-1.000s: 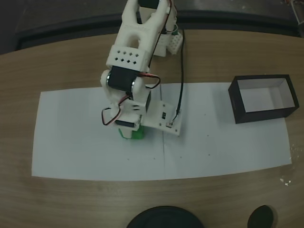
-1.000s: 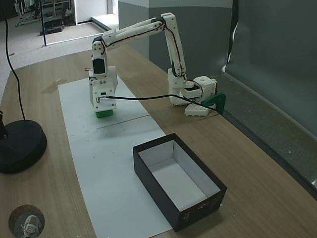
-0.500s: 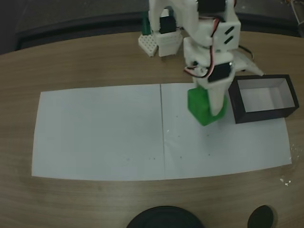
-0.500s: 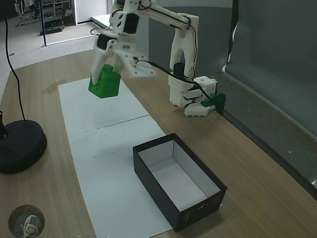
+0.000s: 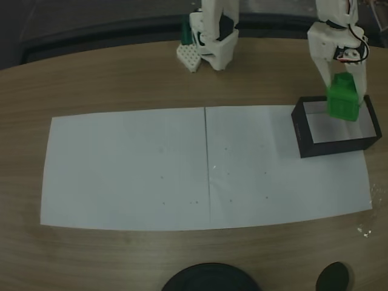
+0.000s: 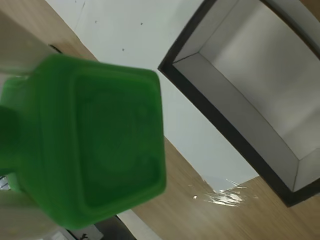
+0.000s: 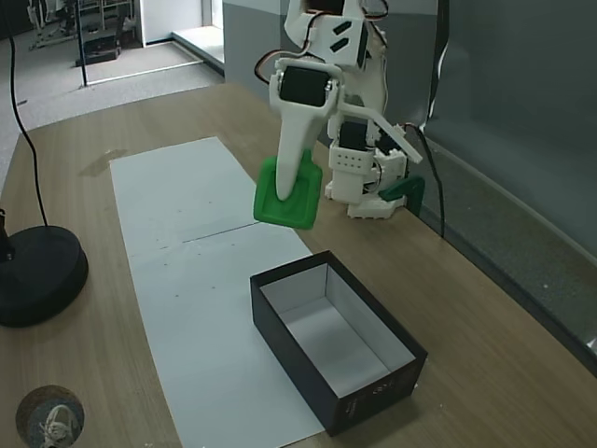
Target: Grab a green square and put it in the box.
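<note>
The green square is held in the air with my gripper shut on it, white fingers running down its sides. In a fixed view it hangs over the back part of the box. From the side in another fixed view, the green square and gripper sit well above the table, up and left of the box, near its far end. In the wrist view the green square is close up, with the box and its white inside to the right.
A white paper sheet covers the wooden table. The robot base stands at the back edge. A black disc and a round hole lie at the front edge. A black round stand with a cable is at the left.
The arm lifted the green square off the left-middle of the paper and carried it right, from beside the box to over the box's area.
</note>
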Motion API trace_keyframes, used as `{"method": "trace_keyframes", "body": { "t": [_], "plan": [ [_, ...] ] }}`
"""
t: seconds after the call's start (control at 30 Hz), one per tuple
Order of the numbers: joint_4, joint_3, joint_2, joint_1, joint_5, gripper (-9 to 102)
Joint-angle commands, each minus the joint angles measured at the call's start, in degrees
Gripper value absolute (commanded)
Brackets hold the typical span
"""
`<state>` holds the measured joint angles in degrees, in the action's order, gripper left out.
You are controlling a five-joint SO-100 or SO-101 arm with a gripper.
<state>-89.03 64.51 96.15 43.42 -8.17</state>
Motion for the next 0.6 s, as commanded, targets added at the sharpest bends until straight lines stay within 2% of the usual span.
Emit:
{"method": "trace_keyframes", "body": {
  "t": [0.0,0.23,0.57],
  "plan": [
    [4.3,-1.6,-1.8,2.7,0.5,10],
    [9.2,-1.6,-9.3,6.2,6.9,10],
    [9.3,-1.1,-14.2,15.2,7.1,10]
  ]
}}
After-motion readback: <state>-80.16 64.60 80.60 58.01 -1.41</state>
